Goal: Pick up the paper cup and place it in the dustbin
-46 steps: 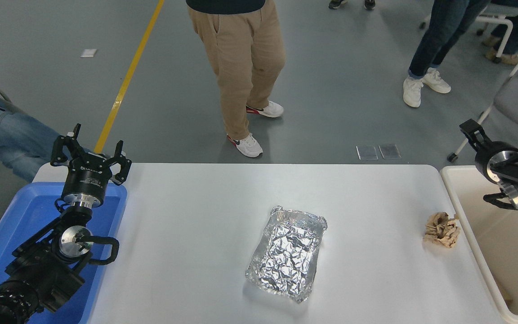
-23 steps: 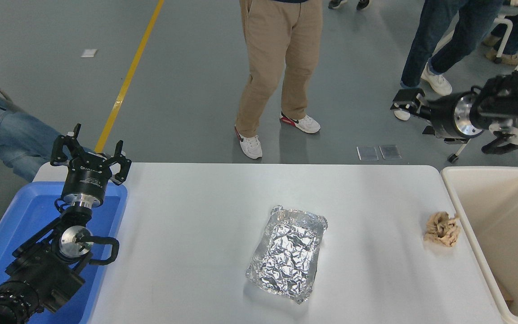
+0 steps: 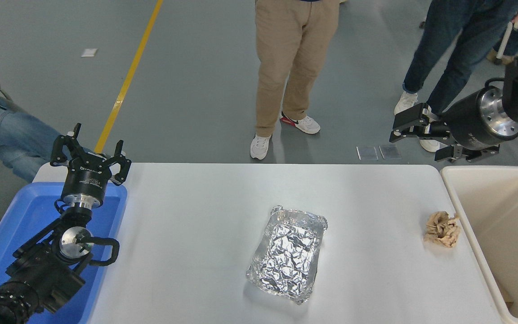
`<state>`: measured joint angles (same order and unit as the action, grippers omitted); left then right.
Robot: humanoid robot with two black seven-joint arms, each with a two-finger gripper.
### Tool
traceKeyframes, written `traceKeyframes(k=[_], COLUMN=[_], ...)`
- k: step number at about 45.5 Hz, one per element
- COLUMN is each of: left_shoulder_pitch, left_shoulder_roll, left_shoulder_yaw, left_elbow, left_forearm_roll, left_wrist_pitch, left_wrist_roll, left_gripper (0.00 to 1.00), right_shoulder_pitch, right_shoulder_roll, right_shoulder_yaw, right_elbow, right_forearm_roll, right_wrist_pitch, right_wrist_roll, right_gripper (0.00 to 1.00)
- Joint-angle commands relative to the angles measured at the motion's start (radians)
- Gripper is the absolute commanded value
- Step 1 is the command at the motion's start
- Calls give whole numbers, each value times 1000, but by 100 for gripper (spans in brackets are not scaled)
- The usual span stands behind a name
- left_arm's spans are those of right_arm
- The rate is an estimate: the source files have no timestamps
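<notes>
No paper cup shows anywhere in the head view; it is hidden or out of view. The cream dustbin [image 3: 511, 225] stands off the table's right edge, and what I see of its inside is bare walls. My right gripper [image 3: 409, 128] hangs in the air past the table's far right corner, above and left of the dustbin. It points left, with its jaws apart and nothing between them. My left gripper [image 3: 90, 150] is parked over the blue tray at the left, open and empty.
A crinkled silver foil tray [image 3: 288, 254] lies mid-table. A crumpled brown paper wad [image 3: 441, 229] sits near the right edge beside the dustbin. A blue plastic tray [image 3: 25, 216] is under the left arm. People stand on the far side.
My right arm has risen from over the dustbin and swung up and left, past the table's far corner. The person in tan trousers has stepped to the right.
</notes>
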<state>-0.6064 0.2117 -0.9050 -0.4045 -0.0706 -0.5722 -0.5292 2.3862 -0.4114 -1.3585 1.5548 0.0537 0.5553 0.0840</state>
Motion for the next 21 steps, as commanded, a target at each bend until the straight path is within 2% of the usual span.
traceKeyframes(k=[1,21], left_shoulder_pitch=[-1,0], left_shoulder_roll=[0,0], left_shoulder_yaw=[0,0], left_elbow=[0,1], left_forearm_roll=[0,0], left_wrist_pitch=[0,0], left_wrist_roll=[0,0], left_gripper=[99,99], right_shoulder_pitch=[94,90], right_shoulder_roll=[32,52], right_shoulder_yaw=[-14,-14], right_elbow=[39,39], right_forearm_roll=[-9,-11], right_wrist_pitch=[100,100], right_wrist_roll=[-3,-4], right_gripper=[100,100])
